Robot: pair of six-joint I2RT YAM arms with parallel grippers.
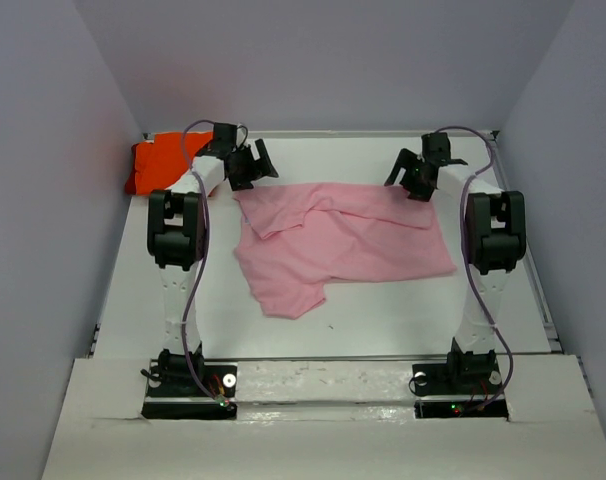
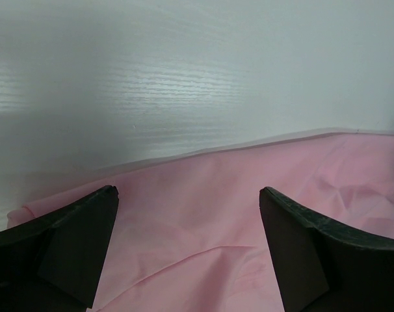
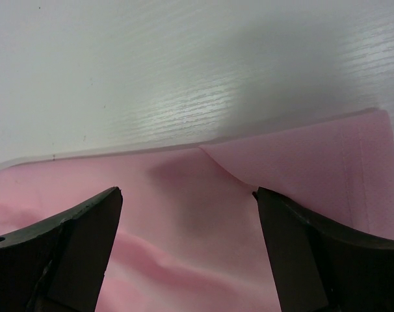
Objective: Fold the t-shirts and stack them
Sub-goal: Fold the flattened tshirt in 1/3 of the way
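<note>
left gripper [image 1: 251, 165], top view: jaws spread wide, nothing between them; sits at the far left corner of the pink t-shirt [image 1: 333, 240].
right gripper [image 1: 411, 178], top view: jaws apart, nothing held; sits at the far right corner of the same garment.
pink t-shirt, top view: lies spread out but wrinkled at the middle of the table [image 1: 383, 310], between the two arms; its near left part runs down to an uneven point.
orange t-shirt [image 1: 158, 163], top view: folded in the far left corner of the table, against the wall, apart from the pink one and just beside the left arm.
left gripper [image 2: 187, 195], left wrist view: both dark fingers [image 2: 80, 234] stand wide apart over pink cloth; contact with the cloth cannot be told.
pink t-shirt [image 2: 203, 221], left wrist view: fills the lower part of the view; its edge runs across bare white table [image 2: 184, 78].
right gripper [image 3: 187, 195], right wrist view: fingers [image 3: 73, 240] wide apart over the cloth, clamping nothing.
pink t-shirt [image 3: 177, 221], right wrist view: covers the lower part of the view; a flap at the right overlaps the layer below, its hem toward the right edge; white table [image 3: 151, 65] beyond.
</note>
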